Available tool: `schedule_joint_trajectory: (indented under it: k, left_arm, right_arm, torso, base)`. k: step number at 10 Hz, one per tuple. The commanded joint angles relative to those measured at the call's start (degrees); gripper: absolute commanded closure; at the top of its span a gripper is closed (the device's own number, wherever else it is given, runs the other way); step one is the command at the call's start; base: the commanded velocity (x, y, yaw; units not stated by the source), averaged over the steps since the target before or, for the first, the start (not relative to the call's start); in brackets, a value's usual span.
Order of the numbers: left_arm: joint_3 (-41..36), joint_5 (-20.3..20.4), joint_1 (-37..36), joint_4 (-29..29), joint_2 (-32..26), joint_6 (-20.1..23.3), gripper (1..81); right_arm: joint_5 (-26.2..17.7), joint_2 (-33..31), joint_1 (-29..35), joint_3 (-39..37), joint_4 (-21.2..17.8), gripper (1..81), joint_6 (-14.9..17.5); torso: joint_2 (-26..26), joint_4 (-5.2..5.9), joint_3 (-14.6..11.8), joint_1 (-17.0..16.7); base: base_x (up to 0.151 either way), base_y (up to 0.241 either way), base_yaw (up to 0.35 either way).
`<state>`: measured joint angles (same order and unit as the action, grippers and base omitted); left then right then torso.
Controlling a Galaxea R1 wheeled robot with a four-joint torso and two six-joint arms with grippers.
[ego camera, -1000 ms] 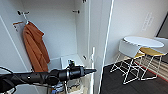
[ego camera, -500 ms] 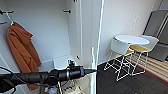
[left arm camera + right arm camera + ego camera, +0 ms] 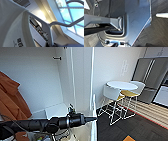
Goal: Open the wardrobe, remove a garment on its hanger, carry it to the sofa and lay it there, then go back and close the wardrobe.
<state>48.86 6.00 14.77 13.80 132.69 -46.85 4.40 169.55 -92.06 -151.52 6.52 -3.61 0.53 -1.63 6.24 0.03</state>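
Observation:
The wardrobe [image 3: 37, 79] stands open, its white inside bare on the right, with a door edge [image 3: 92, 84] upright in the middle of the head view. My left arm reaches across the bottom of that view, and its gripper [image 3: 93, 119] ends beside the door edge. Pale fabric [image 3: 80, 133] hangs under the arm. The left wrist view shows the white hanger [image 3: 46, 28] up close with its thin hook [image 3: 65, 24], and the white garment [image 3: 11, 25] draped on it with a label at the collar. The left gripper holds the hanger.
An orange garment [image 3: 11, 99] hangs at the wardrobe's left. To the right are a round white table [image 3: 122, 85], white chairs with wire legs [image 3: 111, 94] and a steel fridge [image 3: 150, 74]. Dark floor with a striped rug [image 3: 150, 112] lies beyond. My own base plate [image 3: 136, 18] is over dark floor.
The whole head view has slid left, so the camera has turned right. The wardrobe and orange garment are further left, the table and chairs nearer the middle. My left arm keeps its pose.

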Motion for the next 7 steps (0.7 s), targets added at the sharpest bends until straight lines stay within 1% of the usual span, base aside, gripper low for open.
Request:
schedule_joint_trajectory:
  k: [1,4,5,7]
  left_arm:
    - [-2.0,2.9,-8.0,2.0,0.4,0.6,81.1]
    - [-1.0,2.8,-7.6,2.0,2.4,0.6,81.1]
    - [-1.0,2.8,-7.5,2.0,2.8,0.6,81.1]
    - [-0.6,2.8,-6.9,2.1,3.4,0.6,81.1]
  right_arm:
    - [-3.3,-0.4,1.4,0.3,0.6,1.0,0.2]
    - [-3.1,0.0,1.2,0.3,0.7,1.0,0.2]
    - [-2.9,0.3,1.1,0.0,1.4,1.0,0.2]
    - [-3.4,0.6,1.4,-0.1,1.6,1.0,0.2]
  torso:
    - [0.0,0.00,0.0,0.0]
    - [0.0,0.00,0.0,0.0]
    - [0.0,0.00,0.0,0.0]
    - [0.0,0.00,0.0,0.0]
  base:
    - [0.000,0.000,-0.219]
    - [0.000,0.000,-0.219]
    - [0.000,0.000,-0.219]
    - [0.000,0.000,-0.218]
